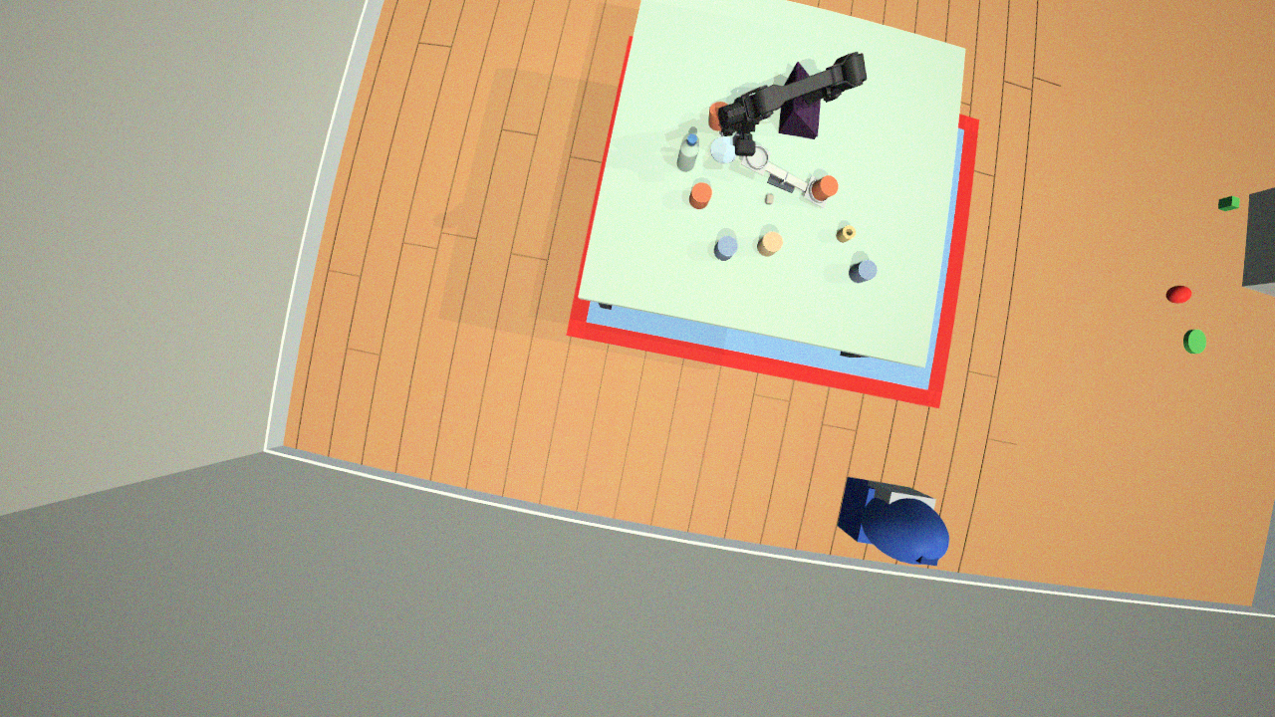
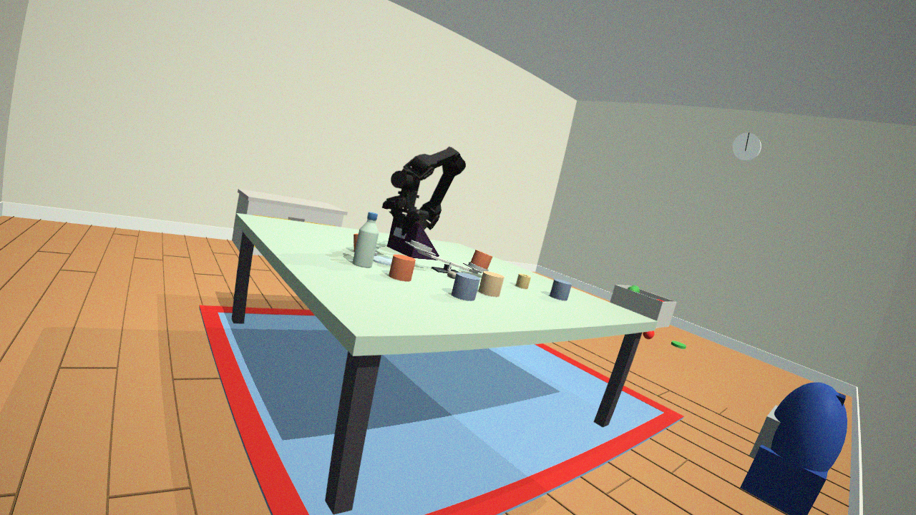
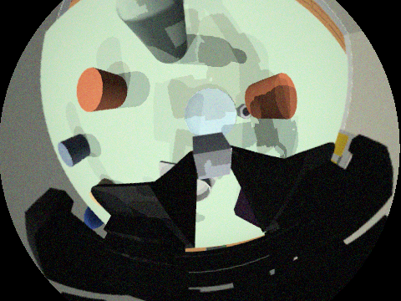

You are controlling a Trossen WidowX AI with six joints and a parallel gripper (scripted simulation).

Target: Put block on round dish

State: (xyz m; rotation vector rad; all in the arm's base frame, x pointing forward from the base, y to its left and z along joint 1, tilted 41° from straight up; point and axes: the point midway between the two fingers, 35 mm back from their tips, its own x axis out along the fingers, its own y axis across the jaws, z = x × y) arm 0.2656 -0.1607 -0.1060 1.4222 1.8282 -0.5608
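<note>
Orange Cups, Blue Dish on a Pale Green Counter

The counter [image 1: 659, 258] [image 2: 307, 275] [image 3: 63, 54] was pale green, the cups [image 1: 824, 187] [image 2: 481, 260] plain orange-red, the dish [image 1: 722, 149] [image 3: 210, 112] pale blue, the block [image 3: 213, 156] gray. A red border framed the light-blue rug [image 1: 757, 358] [image 2: 396, 460]; the bottle [image 1: 687, 153] [image 2: 366, 246] [image 3: 156, 29] was gray-green, blue-capped.

In the exterior view, my black arm [image 1: 793, 92] [image 2: 448, 155] is bending over a pale green table [image 1: 650, 249] [image 2: 320, 287] [image 3: 63, 46]. A blue-capped bottle [image 1: 686, 155] [image 2: 365, 246] [image 3: 159, 25] is standing near an orange-red cylinder [image 1: 700, 195] [image 2: 402, 267] [image 3: 98, 89]. A balance [image 1: 780, 173] [image 2: 458, 265] [image 3: 167, 168] is bearing an orange-red cup [image 1: 824, 187] [image 2: 481, 259] on one end. Below, a red-bordered blue rug [image 1: 713, 366] [image 2: 371, 448] is lying on wooden flooring [image 1: 499, 400] [image 2: 83, 410].
</note>
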